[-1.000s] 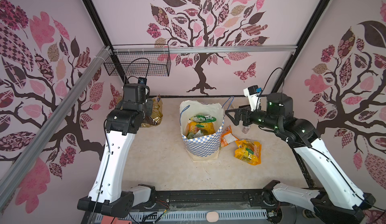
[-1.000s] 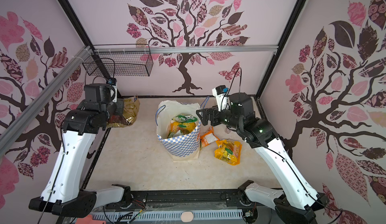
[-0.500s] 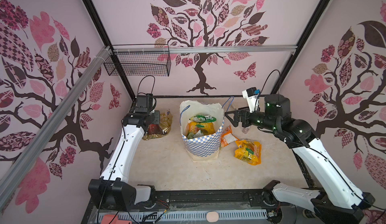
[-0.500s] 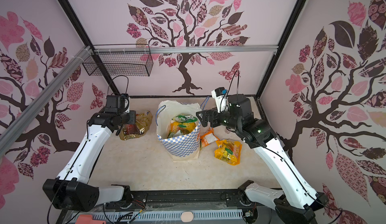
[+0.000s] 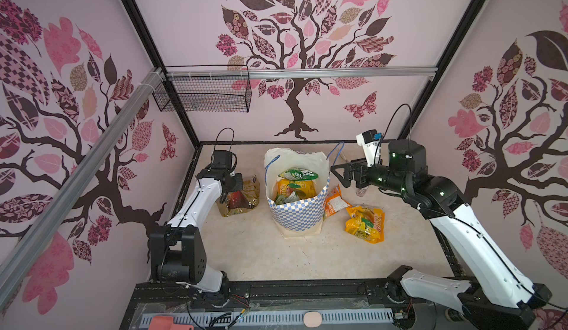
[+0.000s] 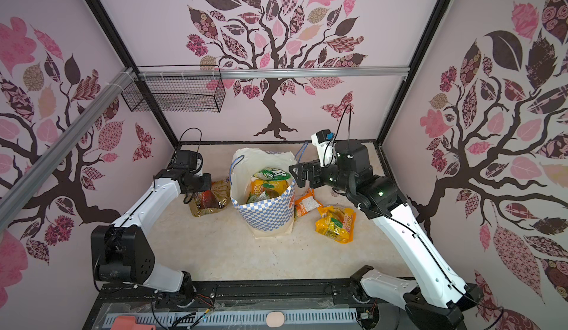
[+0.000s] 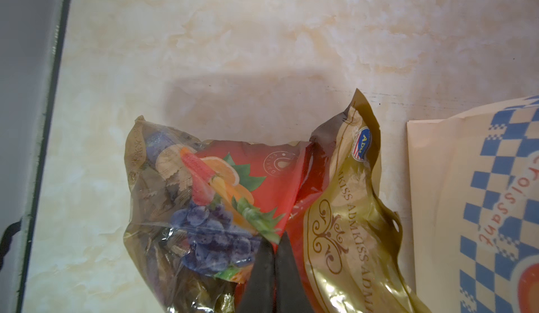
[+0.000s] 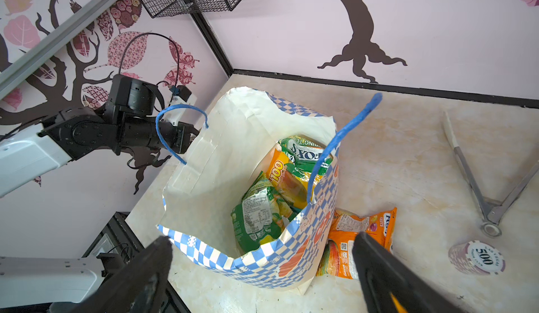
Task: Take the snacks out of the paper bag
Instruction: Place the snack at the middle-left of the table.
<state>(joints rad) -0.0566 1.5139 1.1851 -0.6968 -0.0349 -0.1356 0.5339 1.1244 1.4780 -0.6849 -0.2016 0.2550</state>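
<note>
The paper bag (image 5: 299, 217) (image 6: 267, 217) (image 8: 204, 157) stands upright mid-table, mouth open. Inside lie snacks: a green FOX'S packet (image 5: 298, 174) (image 8: 303, 151), a yellow-orange one (image 5: 290, 187) and another green one (image 8: 259, 212). An orange packet (image 5: 336, 201) (image 8: 358, 230) and a yellow packet (image 5: 365, 222) (image 6: 336, 224) lie on the table right of the bag. My left gripper (image 7: 275, 238) is shut on a gold and red packet (image 7: 248, 186) (image 5: 242, 197), which hangs above the table left of the bag. My right gripper (image 8: 262, 247) (image 5: 339, 174) hangs open beside the bag's right rim, holding nothing.
A black wire basket (image 5: 203, 94) hangs on the back left wall. Metal tongs (image 8: 472, 180) and a poker chip (image 8: 477, 257) lie at the back right. The black frame edge (image 7: 43, 122) runs close to the gold packet.
My left arm has come down from high up, bringing the gold and red packet towards the table left of the bag. The right gripper has barely moved and stays open.
</note>
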